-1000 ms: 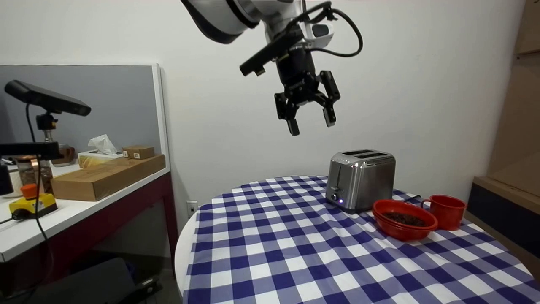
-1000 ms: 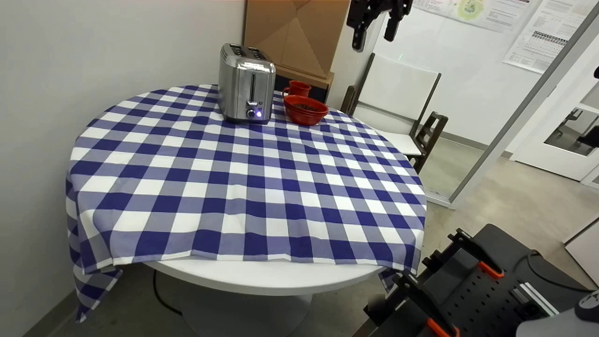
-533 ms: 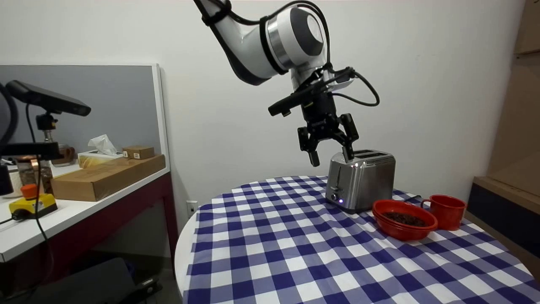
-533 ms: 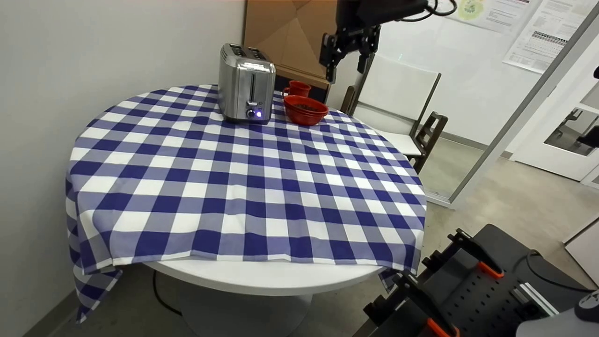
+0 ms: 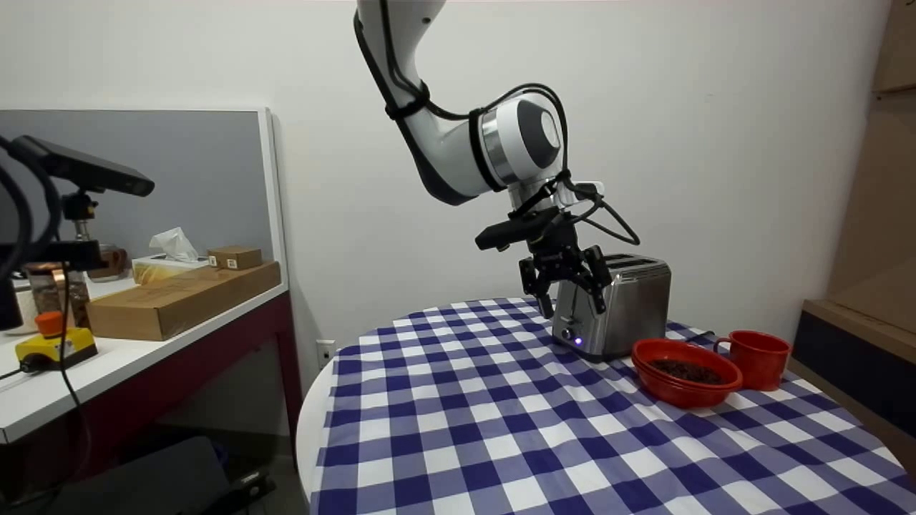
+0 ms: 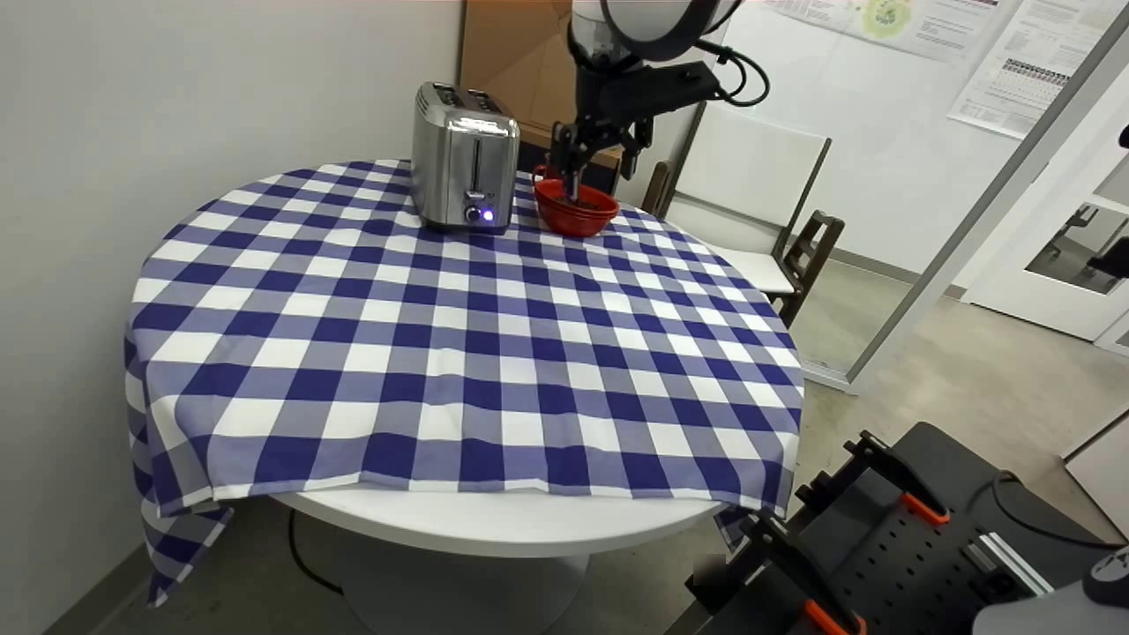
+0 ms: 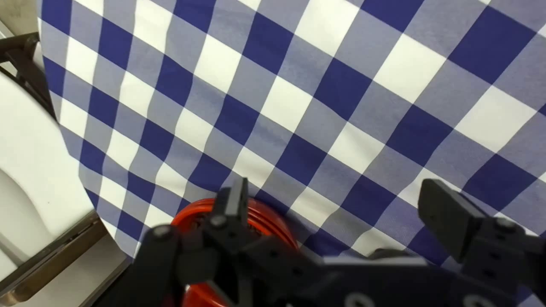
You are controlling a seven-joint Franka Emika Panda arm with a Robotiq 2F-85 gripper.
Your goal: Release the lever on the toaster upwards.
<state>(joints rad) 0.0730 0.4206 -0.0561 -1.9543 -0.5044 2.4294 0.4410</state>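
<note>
The silver toaster (image 5: 637, 307) stands upright on the checked tablecloth near the wall; it also shows in an exterior view (image 6: 441, 168). Its lever (image 6: 476, 196) sits low in the vertical slot on the end face, above a knob and a lit blue-violet light. My gripper (image 5: 573, 310) points downward with its fingers apart and nothing between them. It overlaps the toaster's lever end in that view, but in an exterior view the gripper (image 6: 600, 183) appears to the right of the toaster, with a gap. In the wrist view, tablecloth and part of the red bowl's rim show between the fingertips (image 7: 336, 196); the toaster is not recognisable there.
A red bowl (image 5: 687, 393) with dark contents stands beside the toaster, with a red mug (image 5: 762, 361) behind it. In the wrist view the bowl (image 7: 273, 221) shows behind the left finger. A chair (image 6: 736, 176) stands beyond the round table's edge.
The arm has come down toward the table. My gripper has moved down and right in an exterior view, down and left from the opposite angle. It stays open. Toaster and lever look unchanged.
</note>
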